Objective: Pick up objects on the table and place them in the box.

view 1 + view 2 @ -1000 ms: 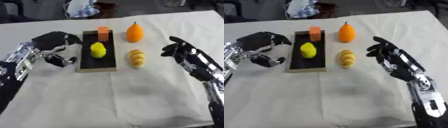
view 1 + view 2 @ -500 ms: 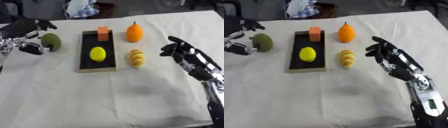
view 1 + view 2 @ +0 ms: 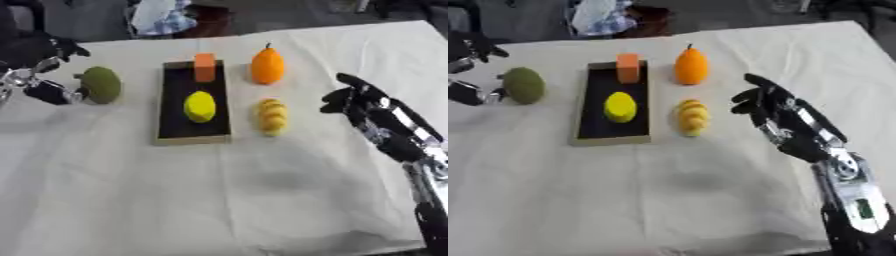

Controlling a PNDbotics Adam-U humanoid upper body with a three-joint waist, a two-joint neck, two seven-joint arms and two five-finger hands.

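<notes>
A yellow lemon point(image 3: 619, 107) and orange block point(image 3: 628, 68) sit in the box point(image 3: 591, 127); the right hand point(image 3: 773, 112) hovers open.

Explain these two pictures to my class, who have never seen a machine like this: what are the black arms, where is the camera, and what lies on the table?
Both pictures come from the two eyes of a camera in a robot's head, looking down at a table covered with a white cloth. The black and silver arms are the robot's own, steered by a person.

Its left hand is at the far left, its fingers spread beside a green fruit that rests on the cloth. Its right hand is raised open on the right, holding nothing.

In the middle is a shallow dark box. Inside lie a yellow lemon-like fruit and an orange block. Outside it, to the right, sit an orange pear-shaped fruit and a pale yellow ridged item.
</notes>
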